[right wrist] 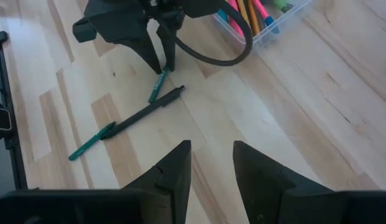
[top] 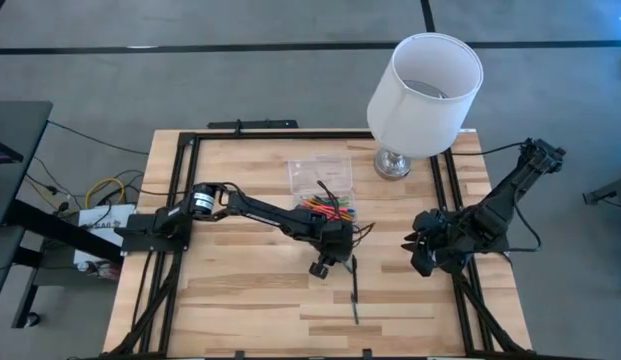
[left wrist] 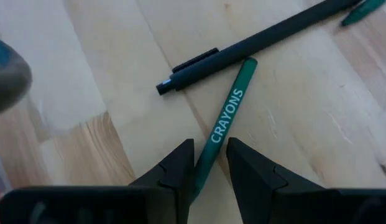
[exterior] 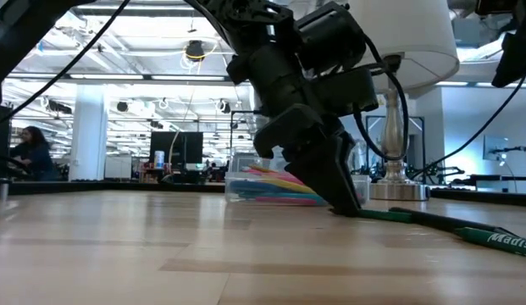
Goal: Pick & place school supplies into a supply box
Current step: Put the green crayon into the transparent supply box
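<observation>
**Gripping a green crayon on the tabletop**

Closing on a green crayon printed "CRAYONS", the left gripper stands tip-down on the wooden table, its two fingers not yet clamped on the crayon's near end with the stick between them. In the high view this gripper sits near the table's centre, at about 6 o'clock from the supply box.

A black pen lies flat on the wood with its clip end just beside the crayon's free tip; whether they touch I cannot tell. Another green stick lies at the pen's far end.

The supply box is a clear plastic case, open on top. It holds a bundle of thin pens, pencils and markers in pink, yellow, red and green, lying lengthwise side by side. The low view shows the same colours through the clear wall, behind the left gripper.

A white lampshade on a chrome base stands at 2 o'clock from the box.

The right gripper waits at 3 o'clock near the table's right rail, fingers apart and empty.
</observation>
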{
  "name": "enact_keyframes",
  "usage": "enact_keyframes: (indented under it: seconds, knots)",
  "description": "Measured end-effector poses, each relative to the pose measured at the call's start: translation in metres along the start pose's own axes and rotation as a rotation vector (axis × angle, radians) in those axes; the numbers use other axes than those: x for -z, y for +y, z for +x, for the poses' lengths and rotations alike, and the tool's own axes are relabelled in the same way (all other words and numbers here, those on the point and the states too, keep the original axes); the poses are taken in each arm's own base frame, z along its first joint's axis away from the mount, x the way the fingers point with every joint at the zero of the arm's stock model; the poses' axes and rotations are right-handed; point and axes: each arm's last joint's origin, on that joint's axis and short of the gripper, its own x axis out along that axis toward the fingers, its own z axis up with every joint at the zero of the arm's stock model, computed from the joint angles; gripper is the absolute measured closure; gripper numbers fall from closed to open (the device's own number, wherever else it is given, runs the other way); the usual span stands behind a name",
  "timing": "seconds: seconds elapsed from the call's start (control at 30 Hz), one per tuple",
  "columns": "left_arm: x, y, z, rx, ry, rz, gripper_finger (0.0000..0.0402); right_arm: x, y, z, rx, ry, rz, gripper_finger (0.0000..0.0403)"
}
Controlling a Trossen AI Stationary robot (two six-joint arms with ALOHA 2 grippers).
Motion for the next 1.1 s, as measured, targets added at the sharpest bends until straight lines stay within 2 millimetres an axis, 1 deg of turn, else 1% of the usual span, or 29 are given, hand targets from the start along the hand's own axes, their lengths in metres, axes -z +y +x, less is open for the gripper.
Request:
enact_keyframes:
  seconds: [0.3, 0.47, 0.7, 0.9, 1.1]
  knots:
    - [-0.002, -0.018, 0.003, -0.022, 0.041, -0.150, 0.0348, 0.000, 0.000, 0.000, 0.007, -0.017, -0.009, 0.0291]
    - [-0.001, -0.028, 0.004, -0.024, 0.086, -0.231, 0.0361, 0.000, -0.001, 0.000, 0.013, -0.015, -0.022, 0.0291]
    - [0.002, -0.035, 0.003, -0.006, 0.145, -0.409, 0.0362, 0.000, -0.003, 0.000, 0.030, -0.007, -0.057, 0.0291]
    - [0.005, -0.038, -0.001, 0.029, 0.200, -0.522, 0.0362, 0.001, -0.003, 0.000, 0.031, -0.006, -0.075, 0.0291]
    - [0.001, -0.043, -0.012, -0.003, 0.319, -0.543, 0.0363, 0.001, -0.003, 0.000, 0.031, -0.006, -0.083, 0.0291]
